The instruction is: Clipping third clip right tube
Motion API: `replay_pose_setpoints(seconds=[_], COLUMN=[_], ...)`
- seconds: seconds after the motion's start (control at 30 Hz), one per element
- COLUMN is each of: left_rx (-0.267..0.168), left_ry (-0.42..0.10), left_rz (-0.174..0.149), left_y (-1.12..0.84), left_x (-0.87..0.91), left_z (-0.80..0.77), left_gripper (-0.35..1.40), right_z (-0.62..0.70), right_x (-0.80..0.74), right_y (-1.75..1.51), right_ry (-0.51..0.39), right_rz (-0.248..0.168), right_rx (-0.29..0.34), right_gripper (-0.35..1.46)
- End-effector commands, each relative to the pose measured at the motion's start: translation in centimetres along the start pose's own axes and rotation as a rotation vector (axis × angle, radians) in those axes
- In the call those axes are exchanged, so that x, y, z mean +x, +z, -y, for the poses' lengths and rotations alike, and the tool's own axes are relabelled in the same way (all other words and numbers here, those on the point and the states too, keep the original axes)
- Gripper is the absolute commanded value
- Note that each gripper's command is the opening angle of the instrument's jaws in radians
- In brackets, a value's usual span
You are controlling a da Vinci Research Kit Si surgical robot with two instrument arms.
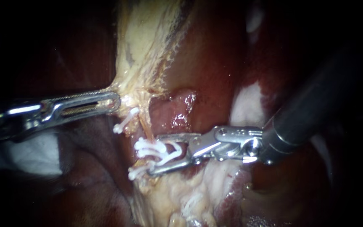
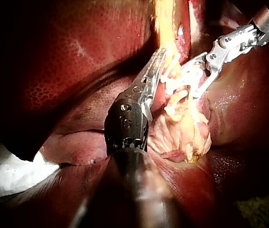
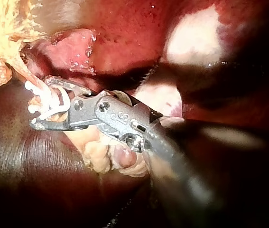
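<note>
- The jaws of the left instrument (image 1: 113, 102) are seen closed on the edge of the pale tissue (image 1: 139, 50), which is gripped at their tip. The shaft is brought in from the left, above a white cloth (image 1: 34, 155).
- Just beside that tip, a lone clip (image 1: 124, 122) is seen lying slantwise under the pale tissue.
- The tube (image 1: 146, 130), a thin orange strand, is seen running down from the pale tissue into a cluster of clips (image 1: 148, 147). One more, the lowest clip (image 1: 137, 172), is seen at the end of the right instrument's lower jaw.
- The jaws of the right instrument (image 1: 154, 154) are held well apart, one above and one below the tube where the cluster sits. A white clip (image 1: 173, 154) is carried between them and appears to be touched by both.
- In the right wrist view the same jaws are shown spread around the white clip, with the tube passing between them.
- The dark red liver (image 1: 206, 63) is seen behind and to the right of the tube, and the right instrument's shaft is laid across it from the upper right.
</note>
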Motion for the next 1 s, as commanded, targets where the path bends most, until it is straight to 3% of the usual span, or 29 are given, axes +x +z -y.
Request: replay_pose_setpoints(seconds=[0.03, 0.47, 1.0], left_rx=[0.0, -0.002, -0.005], left_ry=[-0.006, -0.007, -0.007], left_rz=[0.0, 0.001, -0.002], left_y=[0.0, -0.01, -0.04], left_x=[0.0, -0.01, -0.02], left_z=[0.0, -0.02, 0.02], left_gripper=[-0.35, -0.35, -0.35], right_z=[0.0, 0.02, -0.04], right_x=[0.02, 0.32, 0.51], right_y=[-0.04, -0.49, -0.38], right_ry=[0.002, 0.027, 0.032], right_rz=[-0.002, -0.022, -0.039], right_rx=[-0.004, -0.034, -0.043], right_gripper=[0.58, 0.59, 0.59])
